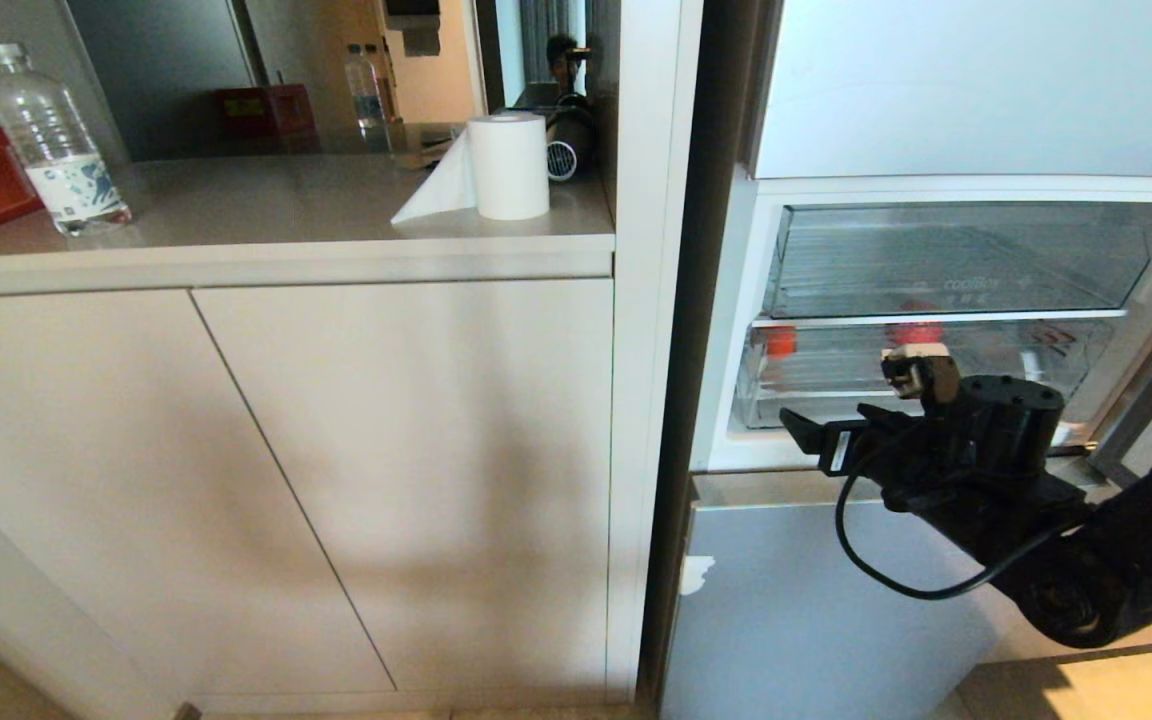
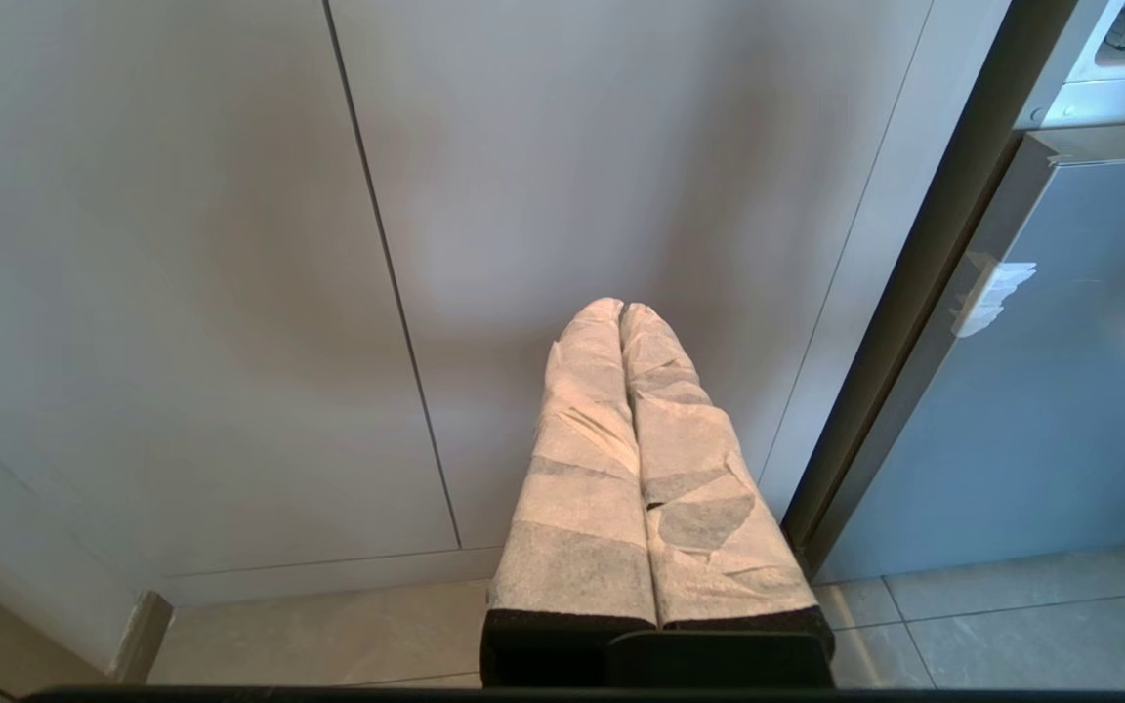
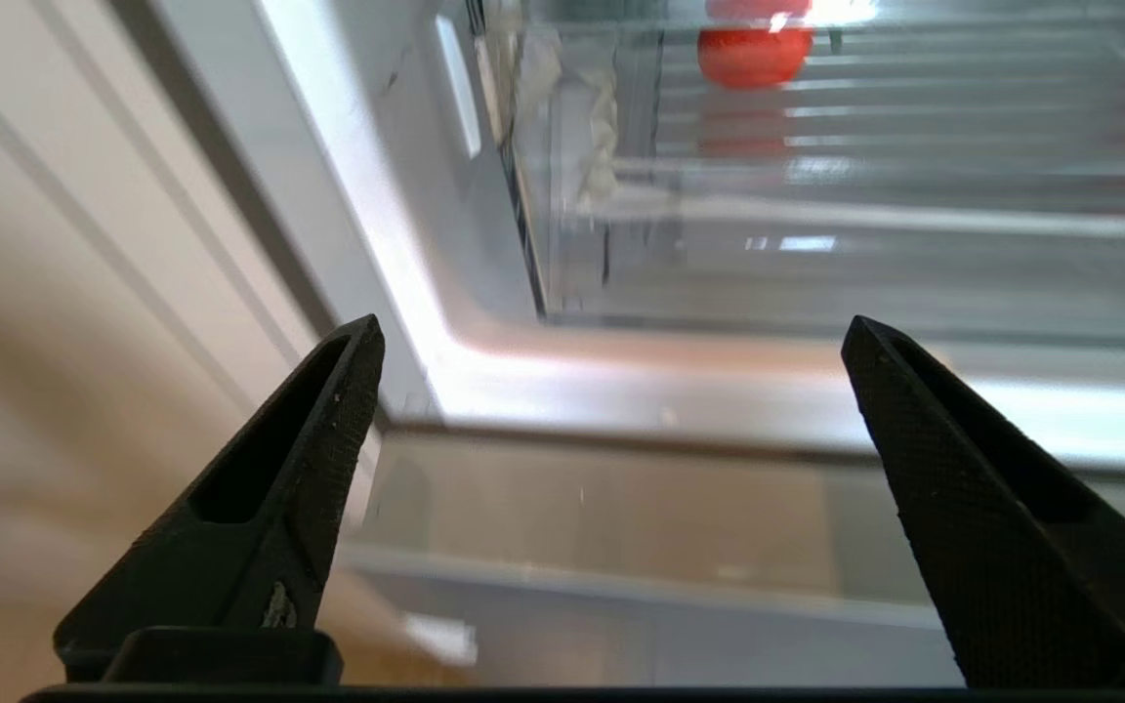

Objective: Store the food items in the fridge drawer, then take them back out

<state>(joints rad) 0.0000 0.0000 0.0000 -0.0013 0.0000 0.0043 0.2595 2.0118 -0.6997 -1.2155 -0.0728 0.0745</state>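
I hold the right gripper (image 1: 841,425) spread wide, empty, before the fridge drawer (image 1: 816,400); food items (image 3: 755,54) sit at twelve o'clock. The left gripper (image 2: 621,317) rests pressed together.

red food items (image 1: 914,331) behind clear ribbed fridge drawer (image 1: 836,400); black right gripper (image 1: 851,425); white paper roll (image 1: 508,165).

The fridge drawer (image 1: 836,395) is a wide, shallow, see-through plastic bin with a ribbed floor and a thick clear front lip, sitting in the open fridge below a similar clear bin. Inside it lie 2 small red roundish food items (image 1: 781,342), well apart, 1 at its left end and 1 (image 1: 916,333) near the middle
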